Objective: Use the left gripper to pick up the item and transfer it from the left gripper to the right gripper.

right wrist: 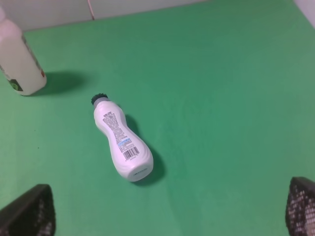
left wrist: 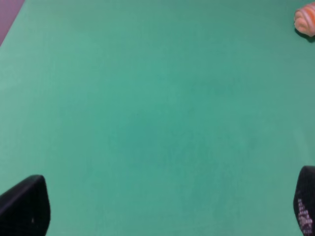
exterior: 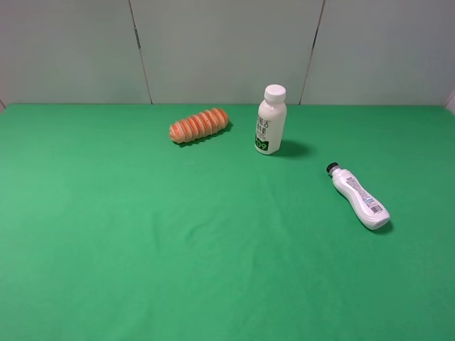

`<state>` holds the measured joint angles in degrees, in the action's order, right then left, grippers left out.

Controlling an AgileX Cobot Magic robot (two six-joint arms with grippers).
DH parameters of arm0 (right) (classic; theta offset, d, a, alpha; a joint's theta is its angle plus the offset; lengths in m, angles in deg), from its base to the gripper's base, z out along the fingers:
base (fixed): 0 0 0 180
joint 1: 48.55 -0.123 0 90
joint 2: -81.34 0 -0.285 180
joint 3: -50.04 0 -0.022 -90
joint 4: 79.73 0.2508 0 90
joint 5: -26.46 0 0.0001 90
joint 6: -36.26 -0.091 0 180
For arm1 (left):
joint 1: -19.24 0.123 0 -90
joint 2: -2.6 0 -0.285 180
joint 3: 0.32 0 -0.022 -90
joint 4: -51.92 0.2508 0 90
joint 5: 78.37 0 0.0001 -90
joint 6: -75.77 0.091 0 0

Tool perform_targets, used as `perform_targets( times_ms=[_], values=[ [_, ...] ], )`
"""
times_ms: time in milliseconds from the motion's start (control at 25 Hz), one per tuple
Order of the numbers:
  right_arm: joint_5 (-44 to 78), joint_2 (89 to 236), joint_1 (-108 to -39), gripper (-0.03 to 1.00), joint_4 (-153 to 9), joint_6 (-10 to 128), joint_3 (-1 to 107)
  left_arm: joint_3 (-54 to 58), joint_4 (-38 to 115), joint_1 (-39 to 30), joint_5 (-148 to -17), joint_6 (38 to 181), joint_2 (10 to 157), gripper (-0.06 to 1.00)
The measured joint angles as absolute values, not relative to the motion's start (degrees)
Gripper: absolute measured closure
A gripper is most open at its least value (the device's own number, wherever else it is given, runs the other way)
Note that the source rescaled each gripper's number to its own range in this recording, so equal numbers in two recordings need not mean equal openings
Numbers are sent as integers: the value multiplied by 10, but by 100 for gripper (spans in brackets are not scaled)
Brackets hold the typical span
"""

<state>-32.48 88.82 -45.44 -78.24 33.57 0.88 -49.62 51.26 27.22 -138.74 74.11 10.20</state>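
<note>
The item (exterior: 359,199), a small waisted white bottle with a black cap, lies on its side on the green cloth at the right, cap pointing toward the back. The right wrist view shows the item (right wrist: 120,142) well ahead of my right gripper (right wrist: 165,211), whose two fingertips (right wrist: 29,214) stand far apart and hold nothing. My left gripper (left wrist: 165,206) is open too, its fingertips (left wrist: 24,204) spread over bare cloth, and the item is outside its view. Neither arm appears in the exterior high view.
A taller white-capped bottle (exterior: 271,121) with a green label stands upright at the back centre, also seen as the tall bottle (right wrist: 19,59). An orange ridged roll (exterior: 199,125) lies left of it, and the left wrist view catches the roll (left wrist: 305,19). A grey wall closes the back.
</note>
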Motion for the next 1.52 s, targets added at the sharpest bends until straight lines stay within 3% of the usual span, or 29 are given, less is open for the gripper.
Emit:
perform_targets(
  times_ms=[1520],
  values=[
    [-325, 888, -454, -3, -782, 336, 9, -496, 513, 272, -1387, 741, 102, -5]
  ],
)
